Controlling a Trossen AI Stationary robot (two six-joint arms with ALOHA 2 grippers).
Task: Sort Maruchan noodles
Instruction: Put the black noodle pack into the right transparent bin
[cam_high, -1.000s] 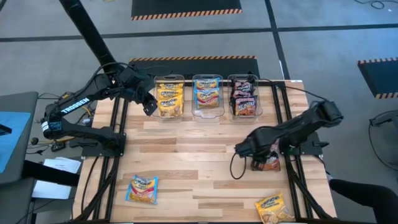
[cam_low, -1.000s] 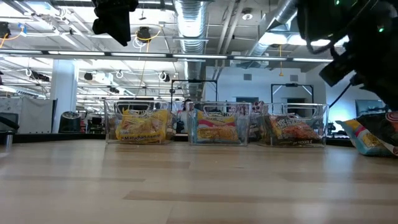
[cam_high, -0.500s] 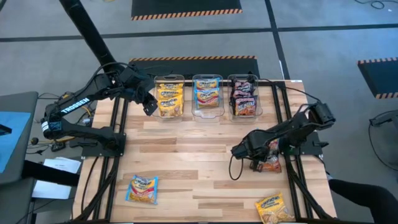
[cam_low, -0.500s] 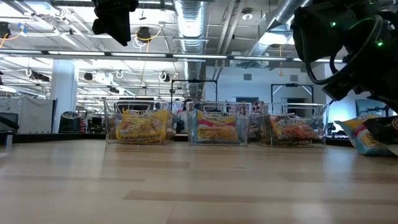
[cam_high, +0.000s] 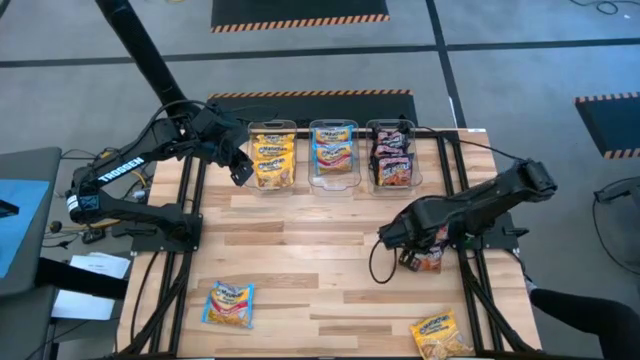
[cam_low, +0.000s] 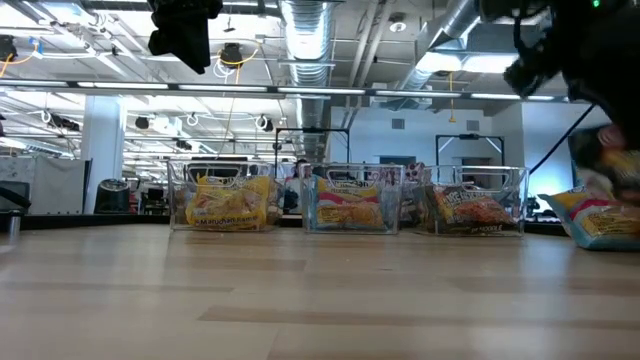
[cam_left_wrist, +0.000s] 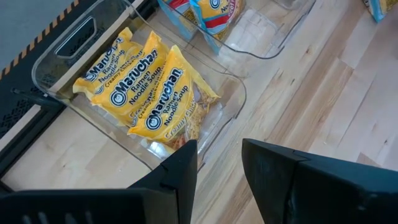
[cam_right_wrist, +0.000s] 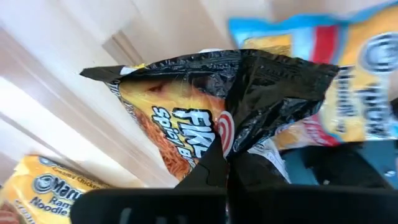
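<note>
- Pinched shut on a black packet, the right arm's fingers grip its crumpled plastic edge; the film bunches and creases right at the grip, and the packet hangs from it just over the surface.
- Just beyond the held packet, a blue-and-pink packet lies partly under it, and a yellow packet lies off to one side of the fingers.
- Far across the surface from these fingers stand three clear bins: the yellow bin, the blue bin and the dark bin, the last being nearest the right arm and already holding dark packets.
- Parted by a narrow gap and holding nothing, the left arm's fingers hover just beside the yellow bin, whose three yellow packets lie directly ahead of them.
- Well away from both, a second blue packet lies near the front of the surface.
- Handling, as I judge it: these packets are light, with slick, soft film around a brittle noodle block. A pinch on the sealed edge holds well but lets the packet swing; squeezing the middle risks cracking the noodles.
- The grip looks secure enough, though the slippery film could slide out under a quick move.
</note>
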